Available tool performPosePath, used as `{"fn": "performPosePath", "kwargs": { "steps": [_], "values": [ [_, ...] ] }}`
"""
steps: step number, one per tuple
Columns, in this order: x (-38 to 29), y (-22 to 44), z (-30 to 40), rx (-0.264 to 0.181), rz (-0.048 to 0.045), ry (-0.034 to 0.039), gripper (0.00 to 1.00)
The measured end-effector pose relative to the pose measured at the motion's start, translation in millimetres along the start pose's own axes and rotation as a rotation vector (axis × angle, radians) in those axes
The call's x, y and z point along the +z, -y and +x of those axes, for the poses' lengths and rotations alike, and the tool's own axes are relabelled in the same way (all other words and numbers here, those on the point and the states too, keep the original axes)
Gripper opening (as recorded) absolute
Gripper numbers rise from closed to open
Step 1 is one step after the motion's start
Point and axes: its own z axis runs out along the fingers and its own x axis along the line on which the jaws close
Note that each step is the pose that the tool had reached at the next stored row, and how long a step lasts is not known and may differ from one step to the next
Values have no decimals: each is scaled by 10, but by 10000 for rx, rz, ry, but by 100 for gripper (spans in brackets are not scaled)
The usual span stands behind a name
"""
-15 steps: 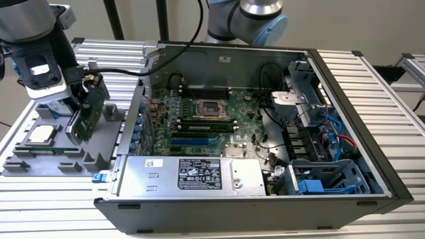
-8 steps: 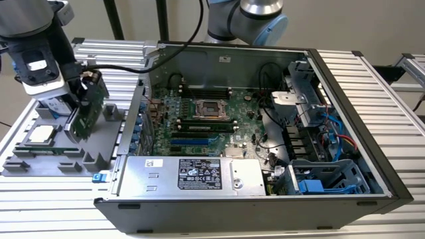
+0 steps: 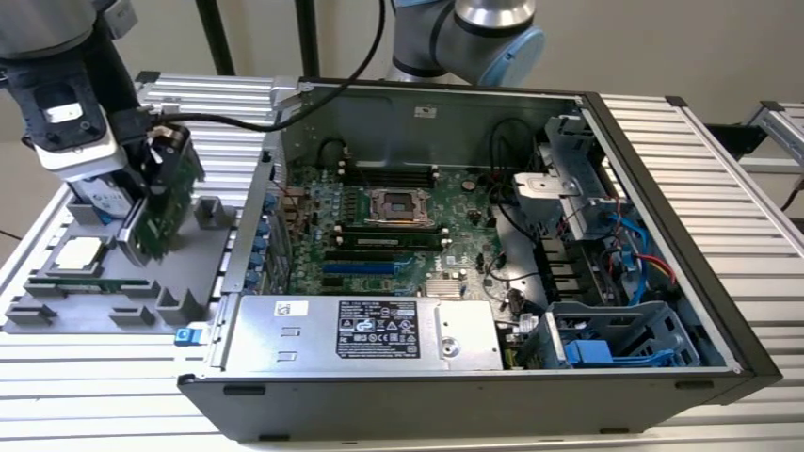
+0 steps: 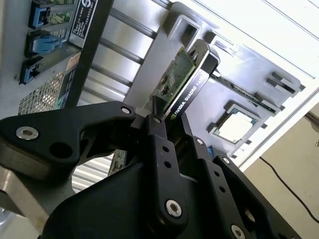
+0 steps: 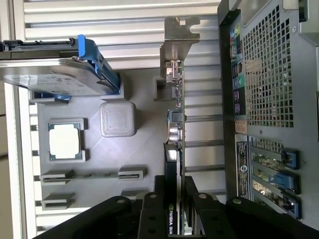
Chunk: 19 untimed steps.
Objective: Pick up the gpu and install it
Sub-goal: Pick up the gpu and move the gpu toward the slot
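Observation:
The gpu (image 3: 166, 202) is a green card held on edge over the grey parts tray (image 3: 120, 282), on the exterior view's left of the open computer case (image 3: 415, 104). My gripper (image 3: 149, 158) is shut on the card's upper edge. In both wrist views the black fingers (image 4: 155, 144) clamp the card (image 4: 180, 74) from both sides. The first wrist view shows my gripper (image 5: 174, 201) gripping the card's thin edge (image 5: 175, 124), with the silver bracket (image 5: 177, 40) at the far end. The card's lower edge is close to the tray; I cannot tell whether it touches.
A silver hard drive with blue rails (image 5: 55, 79) stands in the tray behind the card. A square CPU chip (image 5: 65, 141) lies in its pocket. Inside the case lie the motherboard (image 3: 390, 235), with blue slots (image 3: 358, 268), and a power supply (image 3: 364, 330). Ribbed aluminium table (image 3: 703, 151) surrounds everything.

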Motion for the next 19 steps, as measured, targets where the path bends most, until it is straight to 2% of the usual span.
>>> {"fn": "performPosePath", "kwargs": {
  "steps": [19],
  "values": [
    [-174,-10,-4,0,0,0,0]
  ]
}}
